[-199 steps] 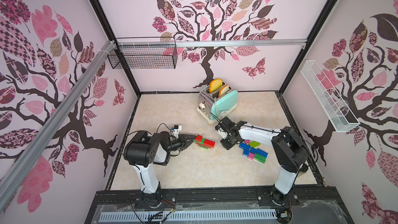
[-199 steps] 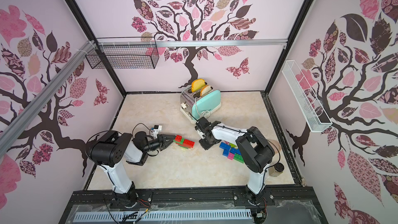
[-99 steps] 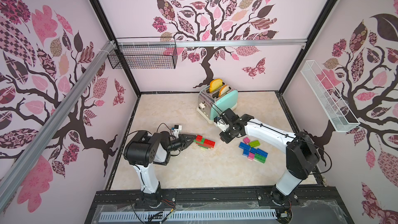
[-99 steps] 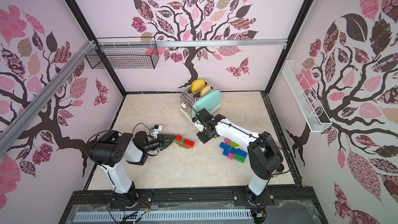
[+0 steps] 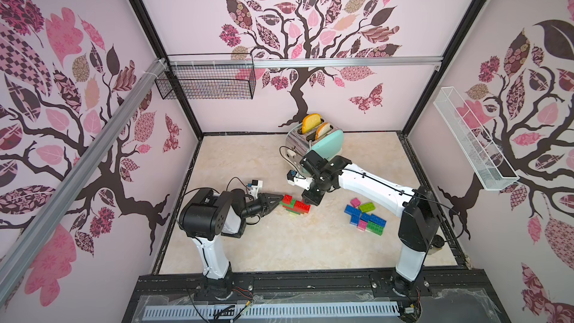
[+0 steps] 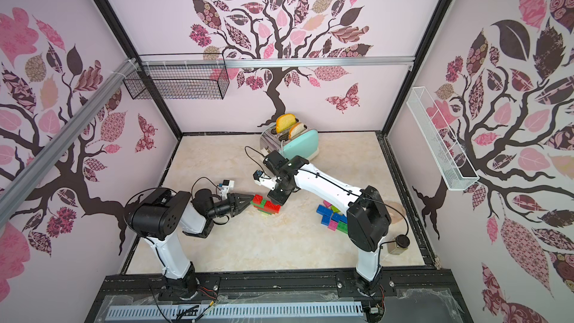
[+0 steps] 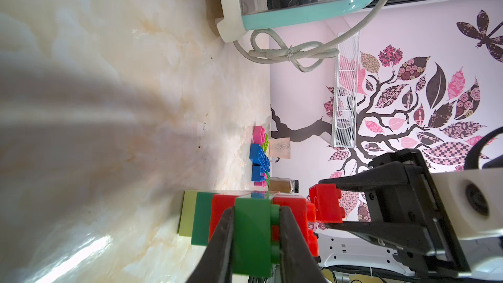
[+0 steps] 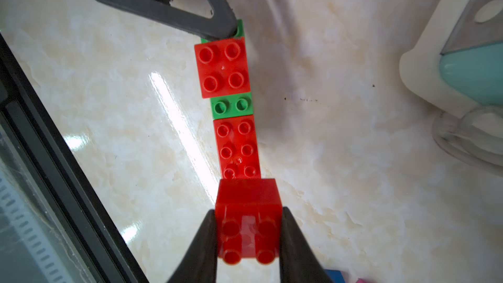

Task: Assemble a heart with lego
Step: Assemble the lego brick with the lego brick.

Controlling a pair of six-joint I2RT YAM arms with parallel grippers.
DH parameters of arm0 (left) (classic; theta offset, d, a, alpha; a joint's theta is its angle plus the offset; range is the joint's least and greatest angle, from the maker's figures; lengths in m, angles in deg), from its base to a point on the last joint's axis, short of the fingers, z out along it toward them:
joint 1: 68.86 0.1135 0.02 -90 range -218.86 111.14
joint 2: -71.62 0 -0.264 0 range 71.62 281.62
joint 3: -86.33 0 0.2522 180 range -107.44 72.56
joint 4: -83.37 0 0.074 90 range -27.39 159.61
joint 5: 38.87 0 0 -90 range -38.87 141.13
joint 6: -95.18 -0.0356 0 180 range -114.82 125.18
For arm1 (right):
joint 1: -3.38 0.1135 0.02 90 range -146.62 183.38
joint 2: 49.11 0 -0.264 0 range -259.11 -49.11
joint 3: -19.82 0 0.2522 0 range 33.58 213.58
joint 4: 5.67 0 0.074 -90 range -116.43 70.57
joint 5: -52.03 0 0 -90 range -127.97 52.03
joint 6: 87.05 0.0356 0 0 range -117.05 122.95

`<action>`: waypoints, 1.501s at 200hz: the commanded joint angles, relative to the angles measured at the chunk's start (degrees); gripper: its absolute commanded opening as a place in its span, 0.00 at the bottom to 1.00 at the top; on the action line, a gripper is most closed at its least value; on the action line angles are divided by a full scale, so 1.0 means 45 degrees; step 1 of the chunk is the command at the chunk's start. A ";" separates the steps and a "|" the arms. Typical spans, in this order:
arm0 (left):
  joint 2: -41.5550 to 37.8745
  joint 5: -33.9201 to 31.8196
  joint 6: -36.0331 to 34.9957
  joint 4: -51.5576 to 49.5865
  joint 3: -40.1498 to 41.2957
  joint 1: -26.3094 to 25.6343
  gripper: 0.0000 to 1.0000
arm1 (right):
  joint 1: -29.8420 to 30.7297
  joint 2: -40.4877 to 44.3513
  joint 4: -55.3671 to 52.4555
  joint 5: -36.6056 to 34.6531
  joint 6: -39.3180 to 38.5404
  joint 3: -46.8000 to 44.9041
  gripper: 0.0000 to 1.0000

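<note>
A stack of red, green and lime lego [image 5: 295,206] [image 6: 267,206] stands on the marble floor left of centre. My left gripper [image 5: 279,197] [image 7: 255,210] is shut on the stack's green brick [image 7: 253,230] at its left end. My right gripper [image 5: 312,199] [image 8: 248,210] is shut on a red 2x2 brick [image 8: 248,213] [image 7: 326,202]. It holds that brick just above the right end of the stack's long red brick [image 8: 236,145], not touching. Loose blue, pink, green and lime lego [image 5: 365,217] [image 6: 332,217] lies in a pile to the right.
A mint toaster [image 5: 323,147] with two bread slices stands behind the stack, and its white cable [image 7: 285,53] is coiled on the floor beside it. A small brown jar [image 6: 399,243] sits near the right arm's base. Wire baskets hang on the walls.
My right arm has stretched out from the loose pile and carried the red brick left to the stack's right end. The left gripper and the stack have stayed put.
</note>
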 commanded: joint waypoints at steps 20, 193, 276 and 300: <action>0.0221 0.0108 -0.0402 -0.0087 -0.0055 -0.0120 0.13 | 0.0247 -0.0656 -0.0989 -0.0150 -0.0844 0.1067 0.23; 0.0216 0.0091 -0.0350 -0.0103 -0.0067 -0.0161 0.13 | 0.0550 -0.1573 -0.0089 -0.0869 -0.1047 0.0604 0.23; 0.0167 0.0054 -0.0348 -0.0103 -0.0066 -0.0161 0.13 | 0.0842 -0.1509 -0.0332 -0.0699 -0.0977 0.0261 0.23; 0.0192 0.0059 -0.0320 -0.0103 -0.0058 -0.0145 0.13 | 0.0842 -0.1348 -0.0225 -0.0679 -0.0886 -0.0097 0.23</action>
